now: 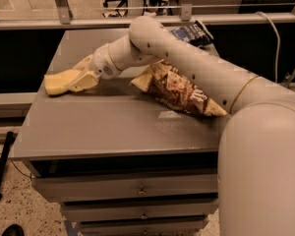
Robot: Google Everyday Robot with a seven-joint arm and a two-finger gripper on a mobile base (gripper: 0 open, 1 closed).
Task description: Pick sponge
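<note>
The pale-yellow sponge (54, 84) lies at the left edge of the grey table (113, 127). My gripper (72, 80) reaches in from the right and sits over the sponge's right half, with one finger behind it and one in front. The fingers look shut on the sponge, whose left end sticks out past the fingertips. The sponge still rests on the table top.
A brown-and-yellow printed chip bag (179, 90) lies in the middle of the table, partly under my arm (187, 58). A dark blue packet (189, 32) lies at the far right corner. The table has drawers below, and a metal rail runs behind it.
</note>
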